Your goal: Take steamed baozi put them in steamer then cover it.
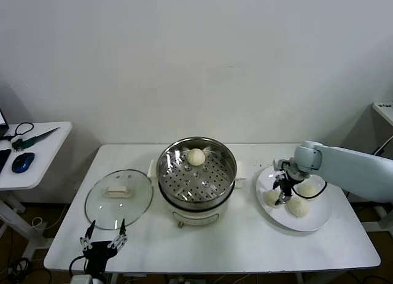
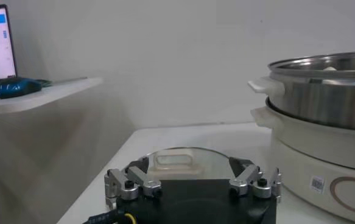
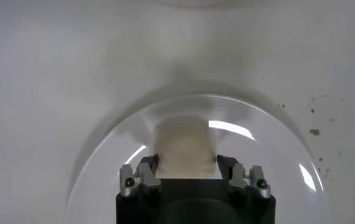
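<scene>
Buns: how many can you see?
4. One bun sits in the steamer; three lie on the plate: one by the right gripper, another, and another.

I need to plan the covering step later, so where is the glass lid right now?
In the head view the glass lid lies flat on the table's left part, just left of the steamer, with the idle left gripper beside its near edge.

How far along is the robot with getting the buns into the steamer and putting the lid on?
One baozi already sits in the steamer. The right gripper is closed on a second baozi at the plate, where it and two more, near and far, remain. Still left: moving those three and fitting the cover, which lies on the table beside the steamer. The left gripper waits open near the cover.
</scene>
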`<state>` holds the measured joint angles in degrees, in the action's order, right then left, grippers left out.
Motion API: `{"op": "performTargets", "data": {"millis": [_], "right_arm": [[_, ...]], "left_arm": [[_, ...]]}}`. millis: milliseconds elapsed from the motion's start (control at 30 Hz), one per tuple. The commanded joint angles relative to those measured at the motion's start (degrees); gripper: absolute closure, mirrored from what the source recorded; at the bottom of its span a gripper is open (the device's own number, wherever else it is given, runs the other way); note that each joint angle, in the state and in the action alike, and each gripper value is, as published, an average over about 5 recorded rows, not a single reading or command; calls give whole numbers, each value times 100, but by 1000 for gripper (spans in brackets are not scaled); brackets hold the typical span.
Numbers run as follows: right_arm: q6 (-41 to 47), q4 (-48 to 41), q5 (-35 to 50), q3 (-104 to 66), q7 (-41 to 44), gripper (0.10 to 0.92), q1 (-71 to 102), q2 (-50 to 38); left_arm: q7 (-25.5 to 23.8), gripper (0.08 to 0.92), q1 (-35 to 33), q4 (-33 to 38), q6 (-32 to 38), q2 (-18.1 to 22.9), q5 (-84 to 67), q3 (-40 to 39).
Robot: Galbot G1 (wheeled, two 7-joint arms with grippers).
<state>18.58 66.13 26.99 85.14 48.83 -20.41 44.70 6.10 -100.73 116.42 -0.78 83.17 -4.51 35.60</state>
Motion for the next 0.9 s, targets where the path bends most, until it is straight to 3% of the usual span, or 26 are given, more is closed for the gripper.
{"op": "performTargets", "data": {"millis": [33,200,433,667,900], "right_arm": [[21,-78,-35,-109,98,396,61,29],[-99,40,229,215,355,405,-629,4],[-482,224,922,1622,1020,406,-3003,383],[-442,888,2196,2045,1349,406,-5051,1357],[119,1473,3069,1356,799,406,-4847,2582]], "left_arm": [[0,177,1,2,-6,0,1,-1],[10,177,-18,20,-8,16,17,-12],[17,177,-45,74,-26,28,29,-32],[12,177,-47,153,-76,9,32,-51],[-2,177,-15,210,-116,-43,20,-98]]}}
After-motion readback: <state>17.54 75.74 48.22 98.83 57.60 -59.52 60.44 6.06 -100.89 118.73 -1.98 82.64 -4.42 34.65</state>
